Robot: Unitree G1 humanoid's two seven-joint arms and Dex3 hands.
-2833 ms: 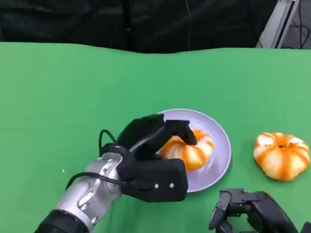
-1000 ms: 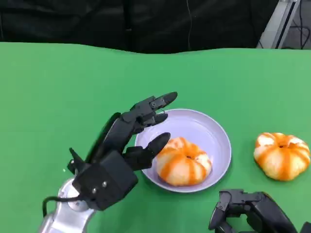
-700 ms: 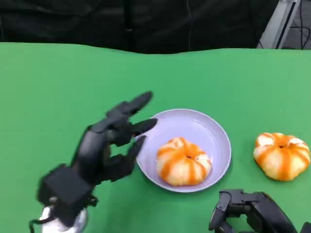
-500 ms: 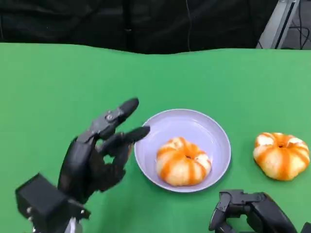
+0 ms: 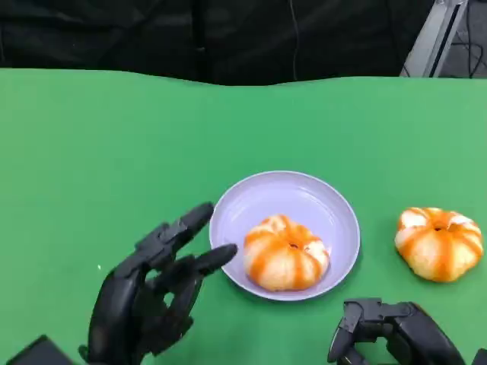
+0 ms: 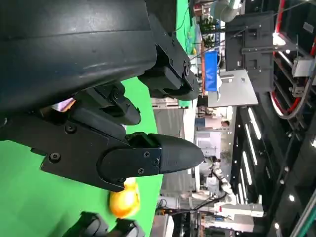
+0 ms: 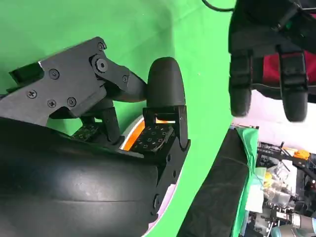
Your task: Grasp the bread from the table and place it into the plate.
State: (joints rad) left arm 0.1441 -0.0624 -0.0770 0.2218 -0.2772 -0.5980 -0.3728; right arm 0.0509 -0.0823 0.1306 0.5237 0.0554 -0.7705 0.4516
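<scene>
An orange-and-white striped bread [image 5: 287,255] lies inside the lilac plate [image 5: 327,205], toward its near side. A second bread [image 5: 439,242] of the same look sits on the green table to the plate's right, and it appears small in the left wrist view as an orange bread [image 6: 124,201]. My left hand [image 5: 148,293] hovers at the lower left, just left of the plate, fingers spread and holding nothing. My right hand [image 5: 392,333] rests low at the bottom right, near the table's front edge, fingers curled inward with nothing in them.
The green table [image 5: 114,152] stretches wide to the left and behind the plate. Black cloth hangs beyond its far edge. A slanted metal frame [image 5: 428,38] stands at the back right.
My left hand has let go of the bread in the plate and drawn back toward the lower left, fingers spread. The right hand has stayed put.
</scene>
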